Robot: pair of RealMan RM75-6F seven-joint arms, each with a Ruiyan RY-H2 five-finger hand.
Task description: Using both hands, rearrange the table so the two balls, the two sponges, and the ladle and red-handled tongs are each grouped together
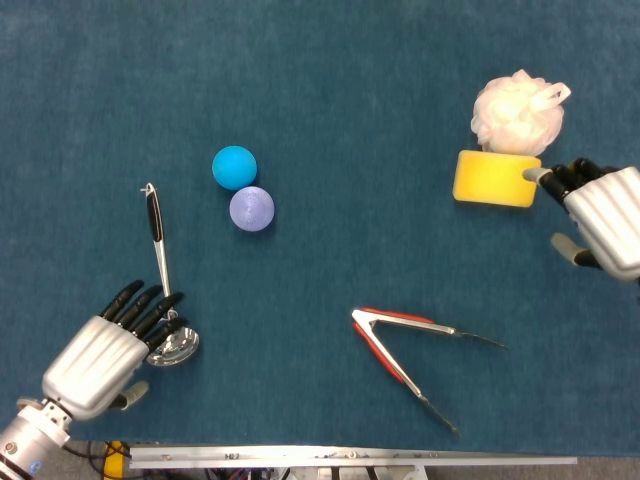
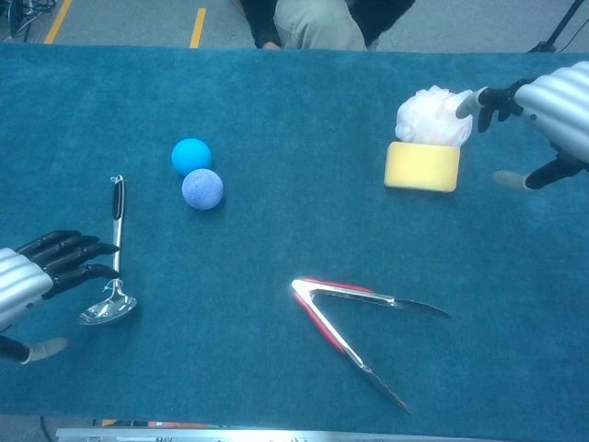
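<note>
A blue ball and a lavender ball touch each other left of centre. The ladle lies at the left, with its black handle pointing away and its steel bowl toward me. My left hand lies flat beside the bowl, and its dark fingertips reach the handle without holding it. A yellow sponge sits against a white mesh sponge at the far right. My right hand hovers just right of them, holding nothing, with its fingertips well above the table. The red-handled tongs lie spread near the front centre.
The blue cloth table ends in a metal front edge just below the tongs and my left wrist. A seated person's legs show beyond the far edge in the chest view.
</note>
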